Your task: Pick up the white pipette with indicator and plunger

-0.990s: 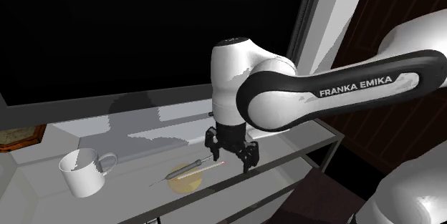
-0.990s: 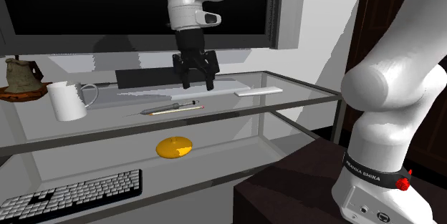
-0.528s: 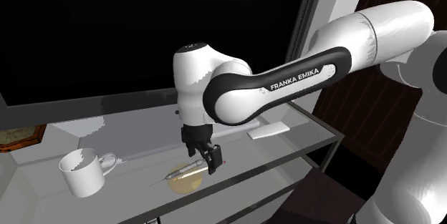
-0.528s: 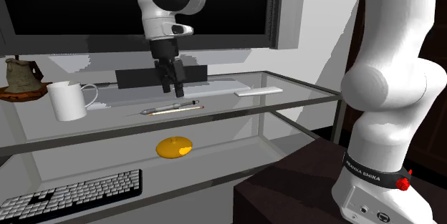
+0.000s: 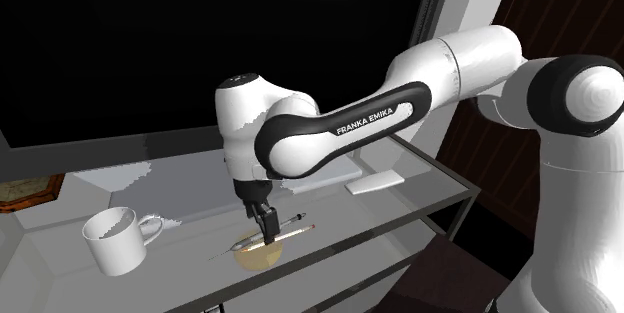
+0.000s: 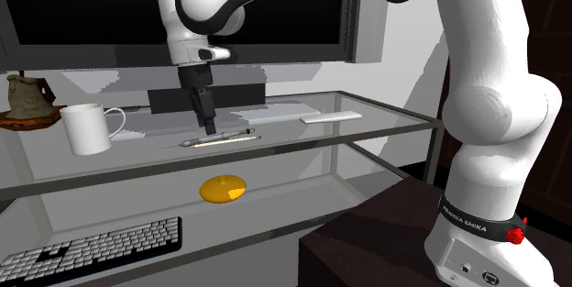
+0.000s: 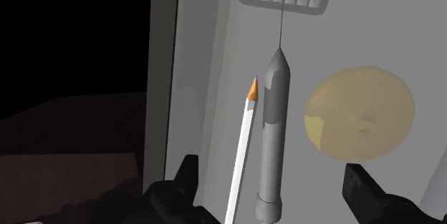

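Gripper (image 6: pixel 209 122) hangs low over the glass top (image 6: pixel 367 115), fingers spread wide, straddling the grey pipette (image 7: pixel 271 137) without touching it. The pipette lies flat toward the top's front edge. A thin white stick (image 7: pixel 243 144) with an orange tip lies alongside it. A white mug (image 5: pixel 115 241) stands upright near the top's end, well apart; its contents can't be told. A yellow disc (image 6: pixel 225 187) sits on the shelf below.

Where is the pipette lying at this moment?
In the second exterior view the pipette lies on the glass top shelf, left of middle, right of the mug, directly under the end effector.
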